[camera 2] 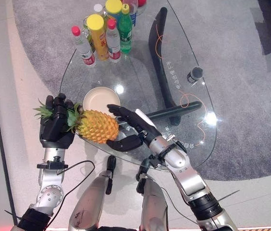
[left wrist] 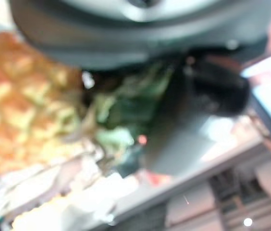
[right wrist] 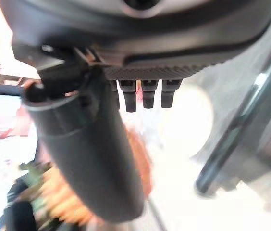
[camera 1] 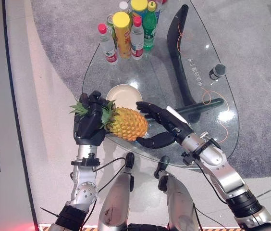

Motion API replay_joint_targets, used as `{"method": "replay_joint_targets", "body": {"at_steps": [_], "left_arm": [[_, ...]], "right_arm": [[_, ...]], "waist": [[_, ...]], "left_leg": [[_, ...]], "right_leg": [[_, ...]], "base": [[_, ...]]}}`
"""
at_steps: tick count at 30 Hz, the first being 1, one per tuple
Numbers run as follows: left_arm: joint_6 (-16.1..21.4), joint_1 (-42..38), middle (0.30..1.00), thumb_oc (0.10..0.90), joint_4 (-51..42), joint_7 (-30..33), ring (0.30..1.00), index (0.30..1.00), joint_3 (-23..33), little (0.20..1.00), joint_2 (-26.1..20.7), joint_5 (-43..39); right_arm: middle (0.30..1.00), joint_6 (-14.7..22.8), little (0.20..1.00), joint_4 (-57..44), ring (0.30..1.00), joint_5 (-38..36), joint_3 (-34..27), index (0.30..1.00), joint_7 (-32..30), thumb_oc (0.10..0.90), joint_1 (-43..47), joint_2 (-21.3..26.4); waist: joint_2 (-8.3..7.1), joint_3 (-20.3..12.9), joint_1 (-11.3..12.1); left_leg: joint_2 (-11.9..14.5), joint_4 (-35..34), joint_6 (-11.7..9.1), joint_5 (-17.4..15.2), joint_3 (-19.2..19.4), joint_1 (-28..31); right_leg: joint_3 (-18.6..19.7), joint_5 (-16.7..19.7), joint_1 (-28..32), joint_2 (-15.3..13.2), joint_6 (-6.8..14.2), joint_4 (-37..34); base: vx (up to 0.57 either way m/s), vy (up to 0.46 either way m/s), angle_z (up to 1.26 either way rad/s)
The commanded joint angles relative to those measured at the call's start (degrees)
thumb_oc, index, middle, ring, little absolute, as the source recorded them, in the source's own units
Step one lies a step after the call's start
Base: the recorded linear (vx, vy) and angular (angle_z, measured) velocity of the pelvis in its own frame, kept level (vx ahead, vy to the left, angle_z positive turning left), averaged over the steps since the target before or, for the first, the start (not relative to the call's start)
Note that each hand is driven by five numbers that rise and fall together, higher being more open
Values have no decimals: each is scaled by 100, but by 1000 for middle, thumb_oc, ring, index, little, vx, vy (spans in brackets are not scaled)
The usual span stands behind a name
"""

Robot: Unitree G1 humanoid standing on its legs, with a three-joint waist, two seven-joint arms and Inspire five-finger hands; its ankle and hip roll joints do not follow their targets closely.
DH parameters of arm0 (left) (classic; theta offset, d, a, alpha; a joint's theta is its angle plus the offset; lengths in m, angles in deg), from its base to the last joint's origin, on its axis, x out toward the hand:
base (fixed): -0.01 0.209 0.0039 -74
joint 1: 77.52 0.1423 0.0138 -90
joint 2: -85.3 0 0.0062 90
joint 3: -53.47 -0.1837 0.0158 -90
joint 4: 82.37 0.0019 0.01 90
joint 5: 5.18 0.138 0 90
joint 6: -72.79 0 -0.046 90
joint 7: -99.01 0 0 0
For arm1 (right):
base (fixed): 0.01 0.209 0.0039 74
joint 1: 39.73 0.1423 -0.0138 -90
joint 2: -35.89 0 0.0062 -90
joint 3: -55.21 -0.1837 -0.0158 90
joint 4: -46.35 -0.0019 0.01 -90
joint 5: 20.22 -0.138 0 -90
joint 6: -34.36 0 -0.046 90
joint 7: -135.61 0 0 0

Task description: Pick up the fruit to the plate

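A yellow-orange pineapple (camera 1: 127,123) with a green leafy crown lies on its side above the near edge of the glass table (camera 1: 207,96). My left hand (camera 1: 89,121) is curled round the crown end. My right hand (camera 1: 160,126) is open beside the fruit's other end, its fingers straight above and its thumb below. The cream plate (camera 1: 124,96) sits on the glass just behind the pineapple. In the left wrist view the pineapple (left wrist: 15,106) and its leaves show close up.
Several bottles and a yellow-lidded can (camera 1: 122,31) stand at the table's far end. A small dark cylinder (camera 1: 217,71) rests at the right. The table's black leg (camera 1: 181,57) runs under the glass. Grey carpet surrounds it.
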Motion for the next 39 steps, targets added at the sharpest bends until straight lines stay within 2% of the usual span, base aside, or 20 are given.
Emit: {"method": "replay_joint_targets", "body": {"at_steps": [1, 7, 14, 15, 18, 22, 28, 33, 39], "left_arm": [[440, -186, 300, 100, -1427, -334, 300, 300, 519, 200, -29, 331], [607, -163, 300, 100, -1342, 103, 300, 300, 569, 200, -45, 1073], [1252, -291, 300, 100, -1014, 611, 300, 300, 795, 200, -49, 1639], [1252, -293, 300, 100, -1020, 631, 300, 300, 792, 200, -47, 1658], [1590, -572, 300, 100, -896, 1309, 300, 300, 809, 200, -133, 2394], [1773, -914, 300, 100, -762, 2131, 300, 300, 854, 200, -265, 3195], [1879, -1321, 300, 100, -603, 2983, 300, 300, 835, 200, -375, 4121], [1857, -1812, 300, 100, -241, 4114, 300, 300, 735, 200, -529, 5517], [2038, -2293, 300, 100, 359, 4900, 300, 300, 677, 200, -627, 6314]], "right_arm": [[900, 552, 900, -763, 900, 60, -512, 900, -342, 800, 114, 311], [900, 615, 900, -769, 900, -3, -703, 900, -367, 800, -72, 308], [900, 512, 900, -599, 900, -234, -641, 900, -139, 800, -122, 277], [900, 512, 900, -598, 900, -234, -641, 900, -139, 800, -119, 278], [900, 377, 900, -454, 900, -312, -457, 900, -113, 800, 34, 284], [900, 144, 900, -349, 900, -530, -263, 900, -13, 800, 237, 309], [900, -258, 900, -229, 900, -897, 120, 900, 262, 800, 450, 219], [900, -574, 900, -49, 900, -1151, 572, 900, 311, 800, 693, 97], [900, -724, 900, 288, 900, -1285, 842, 900, 222, 800, 1005, 52]], "waist": [[-15, -155, -59], [17, -155, -117], [73, -155, -168], [73, -155, -169], [95, -155, -204], [95, -155, -253], [74, -155, -296], [70, -155, -361], [65, -155, -449]], "left_leg": [[-307, 389, 252, -498, 189, 41], [-299, 416, 259, -521, 222, 10], [-287, 496, 237, -538, 246, -81], [-288, 499, 237, -539, 246, -86], [-269, 587, 210, -539, 285, -230], [-232, 682, 178, -532, 336, -432], [-205, 832, 159, -555, 382, -738], [-179, 1007, 112, -605, 472, -1118], [-159, 1084, 69, -592, 585, -1549]], "right_leg": [[268, 347, 36, 245, 391, 602], [310, 331, -22, 248, 406, 649], [347, 250, -157, 224, 392, 751], [347, 248, -162, 223, 392, 755], [359, 191, -312, 218, 371, 825], [384, 139, -510, 229, 345, 885], [422, 93, -812, 246, 314, 947], [462, 9, -1166, 281, 277, 1022], [514, 46, -1636, 320, 257, 1093]], "base": [[7, 4, -9], [3, 8, -5], [2, 4, 0], [0, 0, 0], [-1, 42, -4], [-3, 34, -8], [-1, 21, -1], [-18, 54, -5], [-18, 69, -4]]}}
